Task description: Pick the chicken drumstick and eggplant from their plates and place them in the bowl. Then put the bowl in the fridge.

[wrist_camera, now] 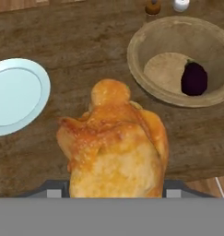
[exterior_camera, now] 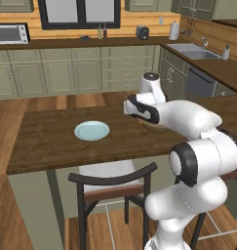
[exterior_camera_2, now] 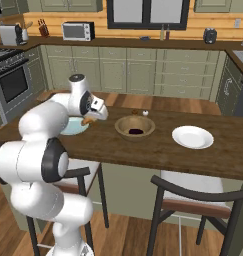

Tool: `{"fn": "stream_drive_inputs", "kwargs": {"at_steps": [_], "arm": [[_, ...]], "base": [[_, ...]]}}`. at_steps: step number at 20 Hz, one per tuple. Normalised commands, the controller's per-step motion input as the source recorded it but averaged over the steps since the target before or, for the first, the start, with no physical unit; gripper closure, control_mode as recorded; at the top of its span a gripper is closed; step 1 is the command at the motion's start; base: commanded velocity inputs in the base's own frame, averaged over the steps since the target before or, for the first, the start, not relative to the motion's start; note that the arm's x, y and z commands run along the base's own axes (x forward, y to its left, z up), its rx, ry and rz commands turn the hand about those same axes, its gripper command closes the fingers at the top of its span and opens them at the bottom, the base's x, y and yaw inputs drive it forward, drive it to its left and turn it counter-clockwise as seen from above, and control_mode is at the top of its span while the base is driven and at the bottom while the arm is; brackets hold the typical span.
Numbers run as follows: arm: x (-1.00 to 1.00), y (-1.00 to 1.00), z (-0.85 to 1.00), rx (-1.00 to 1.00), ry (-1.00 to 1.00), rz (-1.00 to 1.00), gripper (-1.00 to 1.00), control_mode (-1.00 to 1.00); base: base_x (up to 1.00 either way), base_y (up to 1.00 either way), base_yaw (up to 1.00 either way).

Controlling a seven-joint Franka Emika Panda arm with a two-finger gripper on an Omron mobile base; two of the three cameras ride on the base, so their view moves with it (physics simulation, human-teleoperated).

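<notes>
While eggplant (wrist_camera: 194, 79) sits in bowl (wrist_camera: 145, 37), plate (wrist_camera: 16, 94) flanks drumstick (wrist_camera: 114, 147).

bowl (wrist_camera: 145, 73) mouth open above; eggplant (wrist_camera: 194, 79) inside at one wall | bare counter (wrist_camera: 76, 50) between bowl and plate (wrist_camera: 16, 94)

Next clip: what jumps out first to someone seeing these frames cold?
The chicken drumstick dominates the hand view, golden and held in the hand above the dark wooden counter. Just beside it sits the wooden bowl with the dark eggplant already inside. A pale blue plate lies bare on the counter on the drumstick's other side.
</notes>
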Motion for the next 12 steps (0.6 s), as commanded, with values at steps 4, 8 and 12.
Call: {"fn": "stream_drive_inputs", "kwargs": {"at_steps": [4,8,12], "arm": [[0.25,-0.99,0.04,0.00,0.11,0.00,1.00,-1.00],[0.58,-0.76,0.00,0.00,0.07,0.00,1.00,-1.00],[0.90,-0.54,-0.05,0.00,0.13,0.01,1.00,-1.00]], "base": [[0.00,0.00,0.00],[0.00,0.00,0.00],[0.00,0.00,0.00]]}}
